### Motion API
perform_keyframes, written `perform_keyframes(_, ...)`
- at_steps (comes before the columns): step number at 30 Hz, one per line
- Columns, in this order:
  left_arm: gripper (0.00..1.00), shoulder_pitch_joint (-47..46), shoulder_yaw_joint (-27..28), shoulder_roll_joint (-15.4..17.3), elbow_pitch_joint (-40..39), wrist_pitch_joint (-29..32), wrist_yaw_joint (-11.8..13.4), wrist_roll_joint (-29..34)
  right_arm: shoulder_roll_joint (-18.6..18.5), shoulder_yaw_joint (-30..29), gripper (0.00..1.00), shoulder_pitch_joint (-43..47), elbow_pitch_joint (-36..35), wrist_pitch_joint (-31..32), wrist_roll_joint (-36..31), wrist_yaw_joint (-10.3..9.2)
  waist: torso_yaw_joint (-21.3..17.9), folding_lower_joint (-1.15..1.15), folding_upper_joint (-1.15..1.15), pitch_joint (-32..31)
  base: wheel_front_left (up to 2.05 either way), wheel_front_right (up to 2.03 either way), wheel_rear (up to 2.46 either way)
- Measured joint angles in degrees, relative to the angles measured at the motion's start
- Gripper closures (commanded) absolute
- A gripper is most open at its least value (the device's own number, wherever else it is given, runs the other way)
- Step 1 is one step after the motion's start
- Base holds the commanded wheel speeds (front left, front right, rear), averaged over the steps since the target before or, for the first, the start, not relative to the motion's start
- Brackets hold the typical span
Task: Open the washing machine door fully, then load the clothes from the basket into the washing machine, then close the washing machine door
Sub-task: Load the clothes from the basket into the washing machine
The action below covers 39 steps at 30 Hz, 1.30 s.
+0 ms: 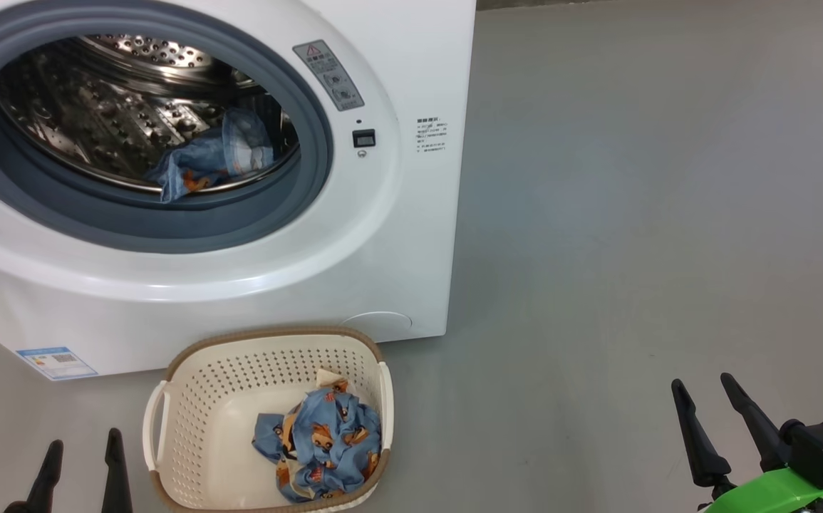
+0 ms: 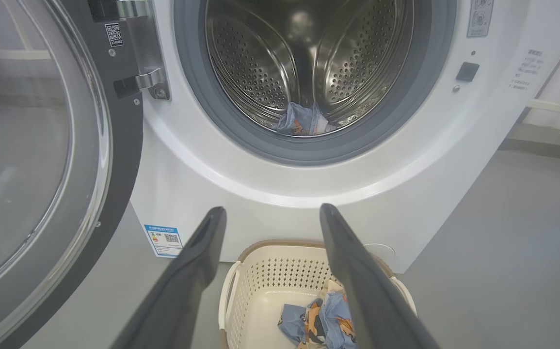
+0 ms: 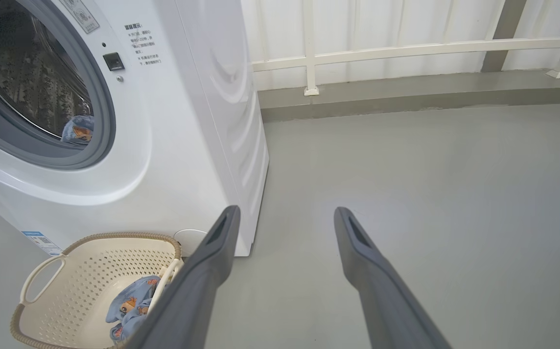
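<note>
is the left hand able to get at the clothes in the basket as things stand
Probably yes: the left hand is open and empty beside the basket, whose top is uncovered, and nothing lies over the clothes inside.

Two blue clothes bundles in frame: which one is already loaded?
The bundle in the drum, lying at the bottom of the steel drum behind the grey ring. The other bundle sits crumpled in the basket, not yet loaded.
</note>
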Motion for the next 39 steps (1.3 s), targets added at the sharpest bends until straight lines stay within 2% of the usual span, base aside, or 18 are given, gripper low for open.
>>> perform_keyframes(8,0.0,-0.4,-0.7,0.1,1.5,0.0,0.0,-0.2,0.6,-0.5,0.0,-0.2,-0.7,0.0,0.0,0.0,-0.1,0.0,0.0,1.9,0.0,0.0,0.0)
perform_keyframes(18,0.0,-8.5,-6.9,1.8,10.9,0.0,0.0,-3.4,3.3,-1.0,0.0,-5.5,-2.2,0.0,-0.2,0.0,-0.7,0.0,0.0,8.2,0.0,0.0,0.0)
perform_keyframes(28,0.0,-21.1,-16.5,5.3,23.1,0.0,0.0,-7.7,5.7,-1.0,0.0,-12.6,-3.3,0.0,-1.1,0.0,-2.0,0.0,0.0,17.5,0.0,0.0,0.0)
perform_keyframes(39,0.0,-35.6,-33.1,7.7,37.5,0.0,0.0,-17.1,7.2,0.6,0.0,-18.2,-3.9,0.0,-1.2,0.0,-3.8,0.0,0.0,27.8,0.0,0.0,0.0)
